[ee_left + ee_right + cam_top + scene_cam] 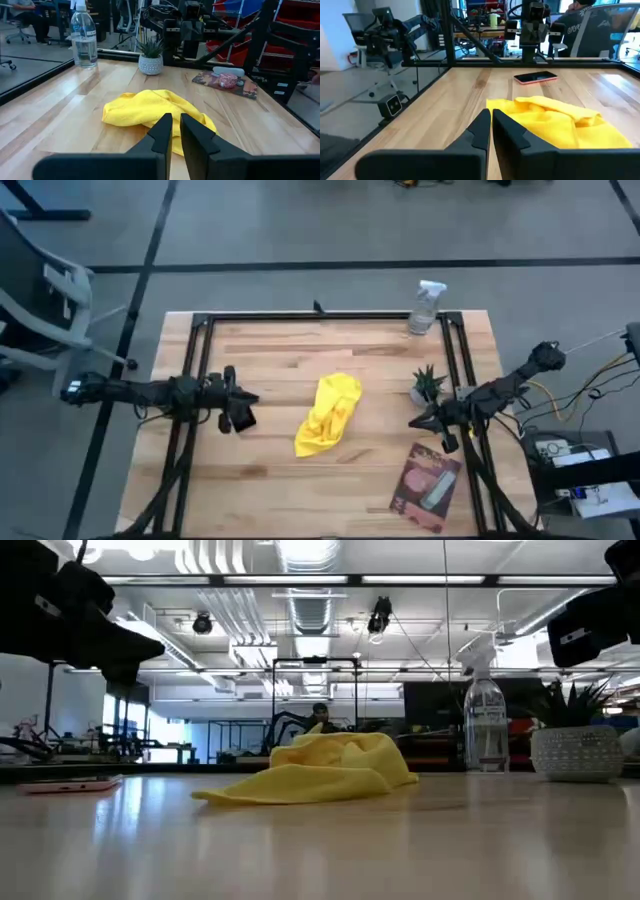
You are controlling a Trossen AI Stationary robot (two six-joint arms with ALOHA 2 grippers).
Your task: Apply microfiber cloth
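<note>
yellow microfiber cloth point(329, 416) crumpled mid-table, between both raised pincers.

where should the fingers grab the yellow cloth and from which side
Best on the raised bunched hump of the microfiber cloth, coming straight down: its folds stand up there, while the near tail lies thin and flat on the table. The left gripper and the right gripper both wait off to either side.

Soft, wrinkled yellow fabric is seen in the microfiber cloth point(329, 416), matt against the smooth, faintly glossy wooden table point(280, 480); clear plastic is shown by the spray bottle point(425, 308) at one o'clock
</note>
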